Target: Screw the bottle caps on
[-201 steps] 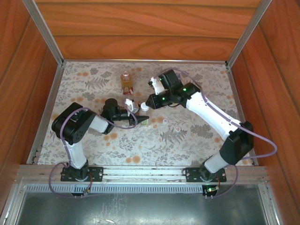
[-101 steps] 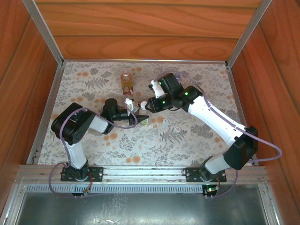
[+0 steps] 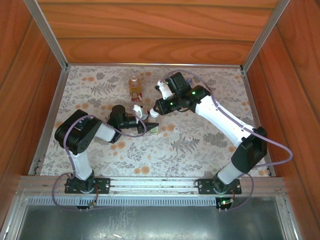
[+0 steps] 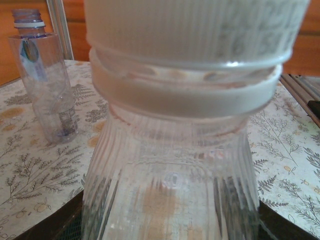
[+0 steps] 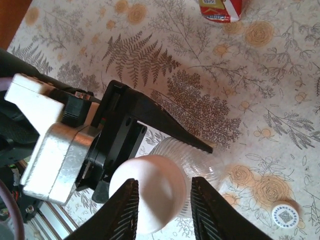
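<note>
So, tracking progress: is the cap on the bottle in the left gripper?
On: the cap covers the neck of the bottle. How tight, cannot tell.

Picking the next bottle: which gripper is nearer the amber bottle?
Right. The right gripper, part open at the cap, sits just this side of the amber bottle. The left gripper, holding the clear bottle below that cap, is farther off on the near side.

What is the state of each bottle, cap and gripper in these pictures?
ribbed clear bottle: upright, gripped.
white cap: on that bottle's neck.
bluish bottle: upright, uncapped.
amber bottle: upright.
loose cap: lying flat, on no bottle.
left gripper: shut on ribbed clear bottle.
right gripper: part open at white cap, empty.
</note>
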Motion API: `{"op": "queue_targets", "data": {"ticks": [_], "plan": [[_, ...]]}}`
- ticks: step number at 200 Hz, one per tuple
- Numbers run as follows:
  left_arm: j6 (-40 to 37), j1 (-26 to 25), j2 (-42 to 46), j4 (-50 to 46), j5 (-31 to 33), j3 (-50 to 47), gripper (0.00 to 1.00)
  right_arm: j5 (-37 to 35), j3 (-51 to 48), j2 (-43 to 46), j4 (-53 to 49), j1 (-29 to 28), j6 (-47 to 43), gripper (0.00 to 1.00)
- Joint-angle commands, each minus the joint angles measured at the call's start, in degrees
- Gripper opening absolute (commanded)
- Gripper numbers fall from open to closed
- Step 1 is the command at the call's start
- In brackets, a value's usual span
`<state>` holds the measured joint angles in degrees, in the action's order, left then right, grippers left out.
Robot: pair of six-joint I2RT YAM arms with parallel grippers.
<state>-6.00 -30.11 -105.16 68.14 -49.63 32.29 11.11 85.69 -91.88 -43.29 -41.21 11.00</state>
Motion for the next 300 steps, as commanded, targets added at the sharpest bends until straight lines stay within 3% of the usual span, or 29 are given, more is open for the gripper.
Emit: {"op": "queue_targets", "data": {"ticks": [1, 44, 76, 88, 111, 137, 150, 174, 203, 251, 300], "plan": [[-0.17, 0.59, -0.50, -5.58, 0.29, -0.56, 0.56, 2.15, 1.50, -1.54, -0.89, 0.06, -0.38, 0.30], [0.17, 0.61, -0.96, -5.56, 0.61, -0.31, 0.56, 5.24, -3.51, 2.96, -2.03, 0.00, 0.96, 0.16], [0.12, 0.61, -0.70, -5.57, 0.76, -0.39, 0.56, 8.46, -8.79, 7.81, -0.29, -0.57, 2.26, 0.18], [0.04, 0.62, -0.74, -5.60, 0.85, -0.39, 0.56, 7.35, -9.37, 9.13, 0.18, -0.83, 1.93, 0.24], [-1.20, 0.49, -0.37, -5.58, 1.40, -0.56, 0.55, 5.03, -9.09, 11.12, 0.35, -0.89, -2.76, 0.47], [-6.72, -0.41, 1.96, -6.62, 2.26, -2.24, 0.52, 4.60, -6.25, 12.40, -3.70, -1.02, -16.39, 0.74], [-7.27, -0.79, 3.63, -8.29, 1.87, -2.33, 0.52, 5.84, -5.61, 13.29, -6.91, -1.51, -27.27, 0.81], [-9.64, -2.27, 6.82, -13.54, 0.65, -1.64, 0.52, 4.69, -6.03, 15.26, -10.59, -4.02, -43.91, 0.84], [-13.73, -4.33, 9.61, -18.51, 2.77, -1.70, 0.52, 3.37, -1.44, 12.24, -15.75, -4.39, -51.13, 0.86], [-14.65, -4.79, 12.06, -21.64, 2.78, -1.35, 0.52, 0.76, 5.20, 4.76, -20.96, -5.00, -54.49, 0.82], [-14.74, -5.06, 12.64, -22.50, 2.17, -1.27, 0.52, -0.55, 6.40, -0.13, -17.95, -5.63, -51.48, 0.78]]}}
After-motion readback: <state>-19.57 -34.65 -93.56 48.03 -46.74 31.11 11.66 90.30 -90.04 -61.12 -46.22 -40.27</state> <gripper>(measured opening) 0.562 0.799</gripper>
